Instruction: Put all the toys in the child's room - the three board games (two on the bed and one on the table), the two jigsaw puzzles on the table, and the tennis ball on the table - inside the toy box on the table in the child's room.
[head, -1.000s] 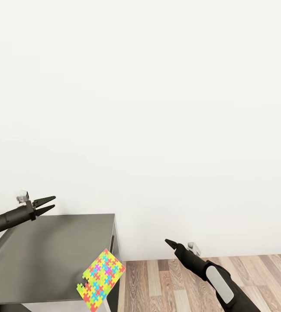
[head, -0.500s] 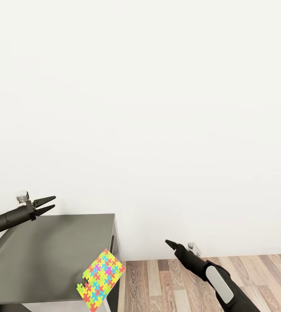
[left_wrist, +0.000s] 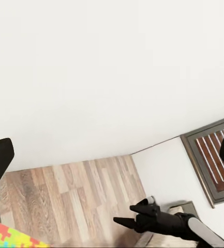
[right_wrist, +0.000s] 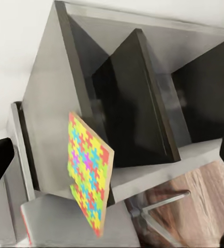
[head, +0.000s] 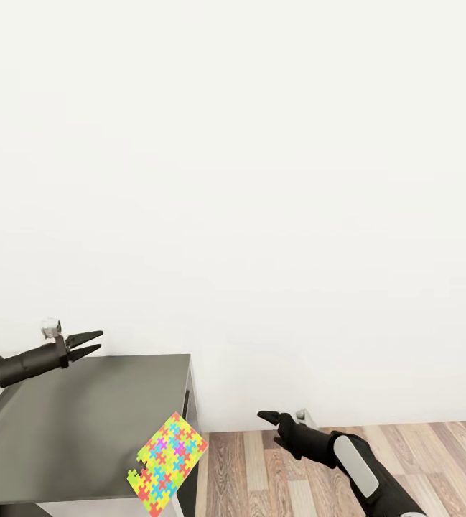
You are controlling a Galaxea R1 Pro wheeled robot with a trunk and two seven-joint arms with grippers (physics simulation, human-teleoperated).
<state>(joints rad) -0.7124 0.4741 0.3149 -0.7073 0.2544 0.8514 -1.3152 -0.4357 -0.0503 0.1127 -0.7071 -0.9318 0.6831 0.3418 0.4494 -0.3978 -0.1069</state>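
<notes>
One jigsaw puzzle [head: 168, 462], a thin sheet of yellow, pink, green and blue pieces, lies on a dark grey cabinet top [head: 75, 424] and overhangs its right edge. The right wrist view shows the puzzle [right_wrist: 88, 175] jutting past that edge above dark open compartments [right_wrist: 137, 103]. My left gripper [head: 100, 341] hovers open above the far left part of the top, well away from the puzzle. My right gripper [head: 267, 420] is open over the floor to the right of the cabinet, level with the puzzle and apart from it; it also shows as the right gripper [left_wrist: 126, 214].
A plain white wall [head: 261, 179] stands behind everything. Wood plank floor [head: 419, 459] runs to the right of the cabinet. A dark-framed window [left_wrist: 212, 160] shows in the left wrist view. A pale grey slab and thin metal legs [right_wrist: 158, 204] sit beside the cabinet.
My left gripper has moved a little right and down over the cabinet top. My right gripper has swung left and lower, towards the cabinet's side. The puzzle has not moved.
</notes>
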